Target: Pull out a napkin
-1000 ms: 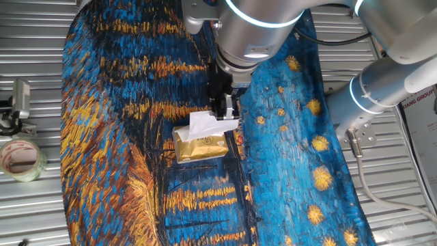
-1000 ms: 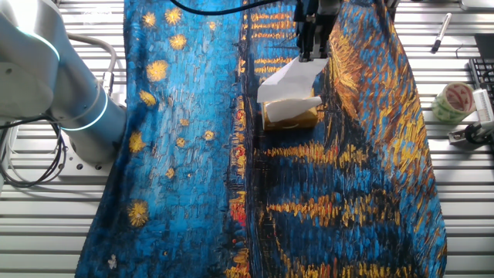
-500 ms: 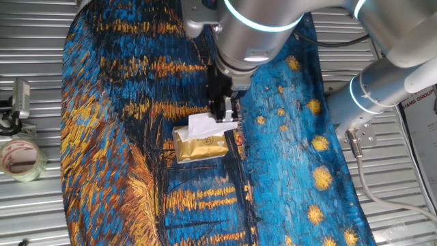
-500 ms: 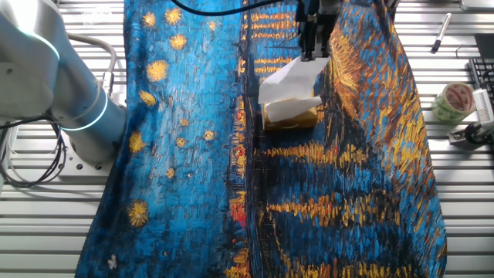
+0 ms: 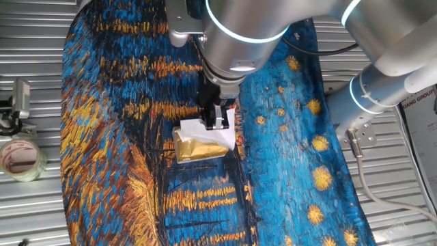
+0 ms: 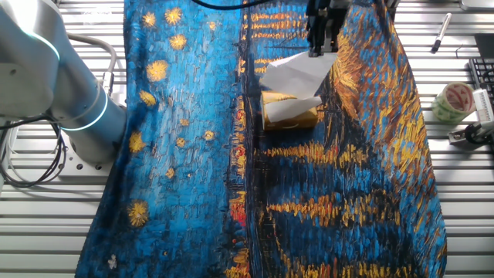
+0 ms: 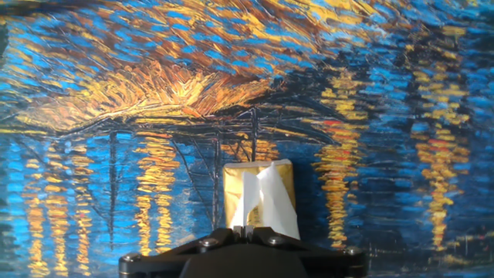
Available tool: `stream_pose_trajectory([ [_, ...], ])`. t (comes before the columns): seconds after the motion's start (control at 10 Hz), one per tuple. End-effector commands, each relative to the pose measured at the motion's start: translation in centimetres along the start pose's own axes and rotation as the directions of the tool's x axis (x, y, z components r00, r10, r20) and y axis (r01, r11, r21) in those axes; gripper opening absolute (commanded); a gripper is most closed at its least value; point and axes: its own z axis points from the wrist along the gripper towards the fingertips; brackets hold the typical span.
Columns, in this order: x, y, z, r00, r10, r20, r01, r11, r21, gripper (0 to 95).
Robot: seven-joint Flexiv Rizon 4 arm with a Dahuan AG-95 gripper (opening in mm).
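Note:
My gripper (image 5: 217, 124) is shut on the white napkin (image 5: 223, 139), pinching its upper edge above the gold tissue pack (image 5: 195, 149). In the other fixed view the gripper (image 6: 322, 51) holds the napkin (image 6: 295, 73) spread out and lifted, its lower end near the pack (image 6: 296, 119); whether it still touches the pack I cannot tell. In the hand view the napkin (image 7: 271, 204) hangs from the closed fingertips (image 7: 247, 228) and drapes over the pack (image 7: 235, 190), which lies on the painted cloth (image 7: 154, 93).
The pack lies mid-cloth (image 5: 116, 102) on a slatted metal table. A tape roll (image 5: 20, 158) sits off the cloth, seen also as the tape roll (image 6: 455, 101) near a pen (image 6: 440, 33). The arm's base (image 6: 73, 93) stands beside the cloth.
The gripper has shifted slightly sideways, drawing the napkin further out; the sheet now hangs longer and more spread. The pack has stayed in place.

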Motion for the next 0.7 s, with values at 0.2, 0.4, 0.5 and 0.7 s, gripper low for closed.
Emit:
stream_pose_trajectory([
  [0.2, 0.0, -0.1, 0.1, 1.000, -0.001, -0.004, 0.001, 1.000, -0.002, 0.0],
  [0.4, 0.0, -0.9, 0.0, 1.000, -0.020, -0.006, 0.020, 1.000, -0.015, 0.0],
  [0.5, 0.0, -1.6, 0.0, 0.999, -0.039, -0.011, 0.038, 0.999, -0.019, 0.0],
  [0.7, 0.1, -2.5, -0.1, 0.999, -0.053, -0.012, 0.053, 0.998, -0.024, 0.0],
])
